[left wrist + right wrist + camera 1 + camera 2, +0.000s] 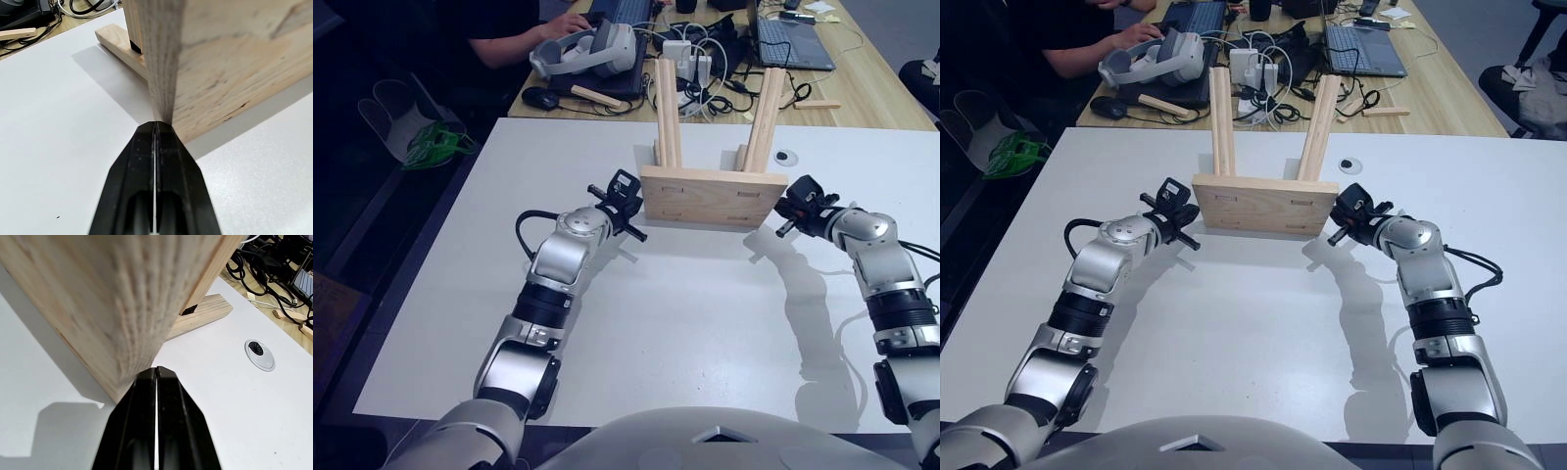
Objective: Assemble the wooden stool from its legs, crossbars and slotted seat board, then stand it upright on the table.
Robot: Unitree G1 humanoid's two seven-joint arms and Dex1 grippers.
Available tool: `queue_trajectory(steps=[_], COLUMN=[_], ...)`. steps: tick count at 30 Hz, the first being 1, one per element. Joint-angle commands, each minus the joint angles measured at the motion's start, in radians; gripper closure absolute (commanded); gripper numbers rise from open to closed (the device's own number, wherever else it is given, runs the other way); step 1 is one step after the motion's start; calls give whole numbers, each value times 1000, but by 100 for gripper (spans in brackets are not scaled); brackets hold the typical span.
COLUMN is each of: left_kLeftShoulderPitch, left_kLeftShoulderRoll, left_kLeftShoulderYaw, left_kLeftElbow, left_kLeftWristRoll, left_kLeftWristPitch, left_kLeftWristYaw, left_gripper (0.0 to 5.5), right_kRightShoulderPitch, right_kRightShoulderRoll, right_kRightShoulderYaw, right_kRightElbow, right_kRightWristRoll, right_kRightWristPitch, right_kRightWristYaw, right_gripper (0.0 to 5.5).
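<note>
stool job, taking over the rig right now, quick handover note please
Left gripper: shut, tips against the left end of the seat board.
Right gripper: shut, tips against the board's right end.
The board stands on edge on the table, with the legs pointing away from the robot.
Done: legs fitted in the board; crossbars hard to make out.
Left: tip it upright onto its legs.

Wooden stool (714, 193) sideways on white table (705, 323)
</note>
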Motion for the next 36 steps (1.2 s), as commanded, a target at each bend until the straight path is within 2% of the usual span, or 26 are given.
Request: queue_trajectory(steps=[1,12,23,31,36], left_kLeftShoulderPitch=[22,112,220,241,267], left_kLeftShoulderRoll=[-12,14,115,154,159], left_kLeftShoulderYaw=[-28,-51,-39,-29,-48], left_kLeftElbow=[-54,-231,-432,-412,-411], left_kLeftWristRoll=[-18,-79,-160,-14,16], left_kLeftWristPitch=[1,57,184,203,208], left_kLeftWristYaw=[-56,-176,-274,-106,-61], left_gripper=[546,546,546,546,546], right_kRightShoulderPitch=[48,132,249,262,247], right_kRightShoulderRoll=[0,-46,-121,-157,-170], right_kRightShoulderYaw=[17,3,-46,-70,-59], right_kRightElbow=[-97,-239,-430,-368,-298], right_kRightWristRoll=[57,125,240,147,79], right_kRightWristPitch=[19,89,182,144,132], right_kRightWristYaw=[97,191,295,197,129], right_gripper=[550,550,550,550,550])
